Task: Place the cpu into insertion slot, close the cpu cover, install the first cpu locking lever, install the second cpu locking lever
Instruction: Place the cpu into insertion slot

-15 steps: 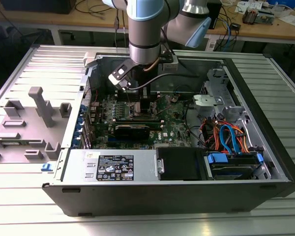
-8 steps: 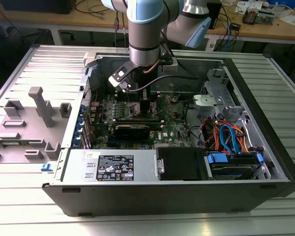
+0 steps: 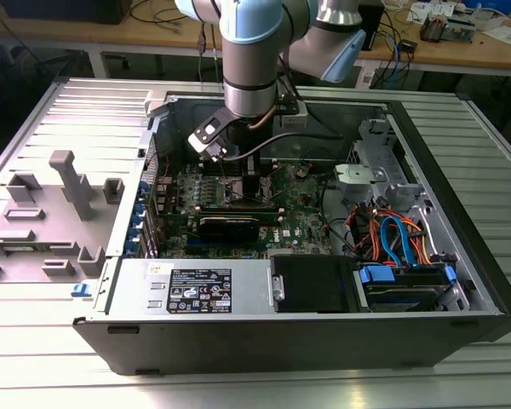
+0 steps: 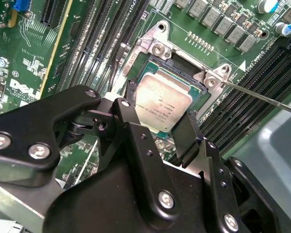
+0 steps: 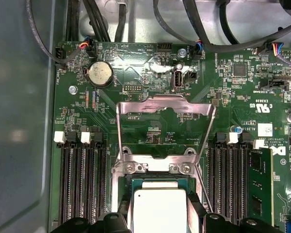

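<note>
- The ribbed silver metal table carries an open dark grey computer case lying on its side. A grey plastic fixture stands on the table at the exterior view's left.
- The pale blue and silver robot arm reaches down into the case from above, over the green circuit board.
- The black two-fingered gripper hangs low over the board. Its fingers press against two opposite edges of the cpu, so the claw is clamped on the chip.
- Rows of long narrow black memory slots flank the socket on both sides.
- The thin square silver metal cpu cover stands raised on its hinge, its large window showing the board behind it.
- The small square dark insertion slot, bordered by a silver screwed frame, lies directly under the gripper.
- The flat square cpu, with its plain silver-grey metal top, sits level in the slot between the fingers. It also shows in the first wrist view.
- A thin silver wire locking lever juts out from one corner of the frame, lifted clear of the cover.
- A round silver coin battery sits on the board beyond the raised cover.
</note>
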You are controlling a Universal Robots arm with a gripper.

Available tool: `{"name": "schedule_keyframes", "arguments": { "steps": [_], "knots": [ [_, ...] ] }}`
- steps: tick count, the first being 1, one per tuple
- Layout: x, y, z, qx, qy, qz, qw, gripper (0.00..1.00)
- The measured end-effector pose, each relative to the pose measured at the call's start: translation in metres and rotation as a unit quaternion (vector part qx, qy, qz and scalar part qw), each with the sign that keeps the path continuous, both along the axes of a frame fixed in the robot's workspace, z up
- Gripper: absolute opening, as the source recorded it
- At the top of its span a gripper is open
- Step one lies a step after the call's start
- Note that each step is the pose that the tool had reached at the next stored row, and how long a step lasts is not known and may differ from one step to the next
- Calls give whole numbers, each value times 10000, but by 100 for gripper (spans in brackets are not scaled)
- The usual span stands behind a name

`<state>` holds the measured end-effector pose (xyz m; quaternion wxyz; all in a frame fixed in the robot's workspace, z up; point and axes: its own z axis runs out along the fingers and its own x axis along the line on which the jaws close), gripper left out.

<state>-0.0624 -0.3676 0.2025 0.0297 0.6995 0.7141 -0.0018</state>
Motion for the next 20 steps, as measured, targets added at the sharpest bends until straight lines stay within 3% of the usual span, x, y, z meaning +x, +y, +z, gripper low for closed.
{"name": "schedule_keyframes", "arguments": {
  "steps": [20],
  "knots": [
    [-5,0,-33,4,0,-41,10000,54]
  ]
}}
